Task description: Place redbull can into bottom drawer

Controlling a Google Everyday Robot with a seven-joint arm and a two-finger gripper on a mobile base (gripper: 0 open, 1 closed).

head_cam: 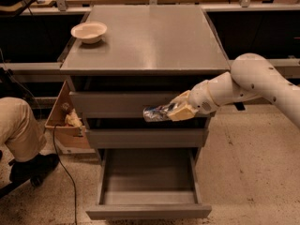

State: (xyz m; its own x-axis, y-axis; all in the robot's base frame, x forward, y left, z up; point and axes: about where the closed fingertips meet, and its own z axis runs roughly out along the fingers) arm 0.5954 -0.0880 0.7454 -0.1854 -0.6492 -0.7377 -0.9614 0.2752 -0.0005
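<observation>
My gripper (174, 111) is shut on the redbull can (157, 113), a slim silver-and-blue can held sideways. It hangs in front of the top drawer front, above the gap to the middle drawer. The bottom drawer (147, 211) is pulled out, a deep grey tray with a flat front panel, and its inside looks bare. The can is above the drawer's back part, well higher than it. My white arm (253, 81) reaches in from the right.
A white bowl (89, 32) sits at the far left of the grey cabinet top (150, 36). A cardboard box (63, 121) with items stands left of the cabinet. A person's leg and shoe (21, 139) are at the left, with a cable on the floor.
</observation>
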